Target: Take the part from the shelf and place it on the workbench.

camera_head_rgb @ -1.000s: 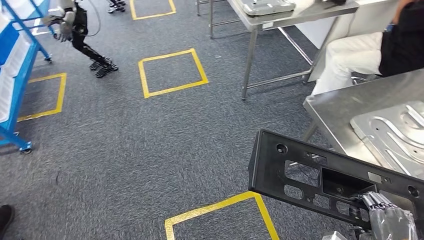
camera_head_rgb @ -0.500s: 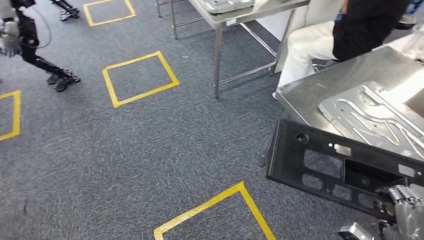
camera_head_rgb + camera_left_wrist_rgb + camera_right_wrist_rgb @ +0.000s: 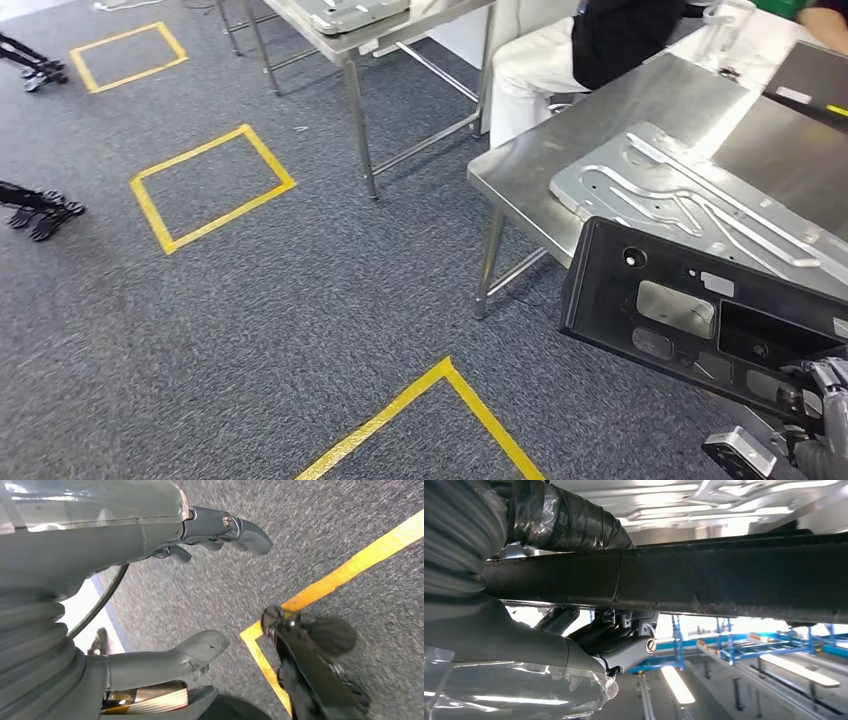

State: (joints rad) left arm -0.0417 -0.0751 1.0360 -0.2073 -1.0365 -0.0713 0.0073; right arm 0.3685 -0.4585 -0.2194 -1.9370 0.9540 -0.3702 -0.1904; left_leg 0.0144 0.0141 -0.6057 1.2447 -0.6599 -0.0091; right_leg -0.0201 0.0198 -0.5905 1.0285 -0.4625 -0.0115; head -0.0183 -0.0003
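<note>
Black part [image 3: 700, 320], a flat plastic panel with cut-outs and a round hole near its upper corner, is held in the air at the lower right of the head view, tilted, its upper edge overlapping the near edge of the steel worktop [image 3: 520, 165]. The right hand [image 3: 822, 395] grasps it at its lower right end; in the right wrist view the fingers [image 3: 624, 640] curl under the dark edge of the part [image 3: 724, 575], with taped cable above. On the worktop lies a silver pressed metal sheet [image 3: 680, 195] with raised ribs, just behind the part. A person in a dark top and white trousers [image 3: 540, 60] sits beyond the worktop. A second steel table [image 3: 350, 40] stands further back, carrying another silver piece. Yellow tape squares [image 3: 210, 185] mark the grey carpet [image 3: 250, 330]. The left hand [image 3: 165, 595] hangs over the carpet near a yellow line, released, fingers apart and grasping nothing
</note>
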